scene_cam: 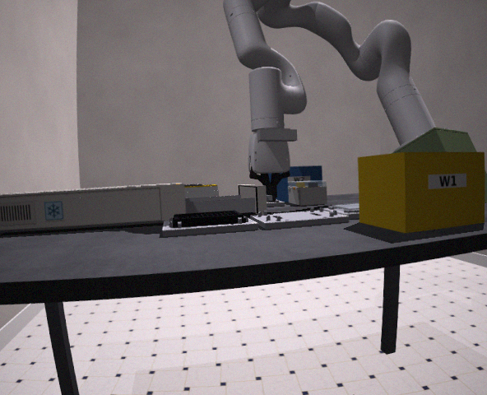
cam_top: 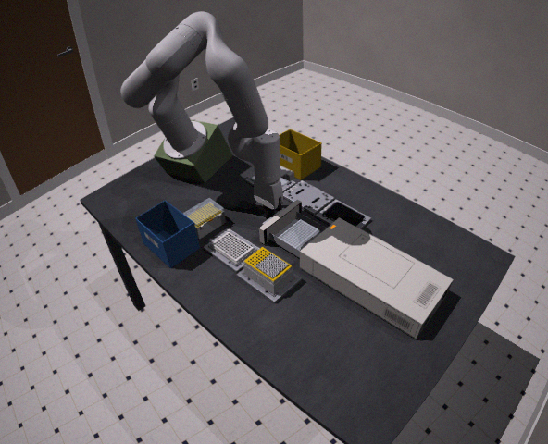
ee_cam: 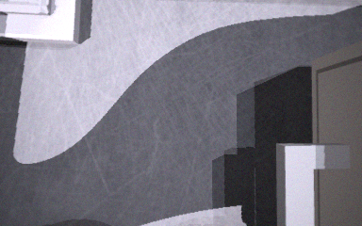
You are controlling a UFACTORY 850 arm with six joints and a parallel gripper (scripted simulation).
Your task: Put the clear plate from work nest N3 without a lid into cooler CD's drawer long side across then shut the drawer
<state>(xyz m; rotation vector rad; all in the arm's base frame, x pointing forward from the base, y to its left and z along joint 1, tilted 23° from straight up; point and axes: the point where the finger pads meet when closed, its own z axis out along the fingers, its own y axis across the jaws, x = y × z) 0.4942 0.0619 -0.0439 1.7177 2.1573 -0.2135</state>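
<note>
The cooler CD lies long on the bench with its drawer pulled out toward the arm. The clear plate lies flat in the drawer, with no lid on it. The orange lamp on the cooler's corner is lit. My gripper is shut and empty. It hangs low, fingers pointing down, just outside the drawer's upright front panel. I cannot tell whether it touches the panel. The wrist view shows bench top, shadow, pale edges and, at the right, the drawer's front panel.
An empty grey nest and a nest with a black plate lie behind the drawer. Yellow bin W1 stands at the back. A blue bin, a lidded plate, a white plate and a yellow-topped box stand to the left.
</note>
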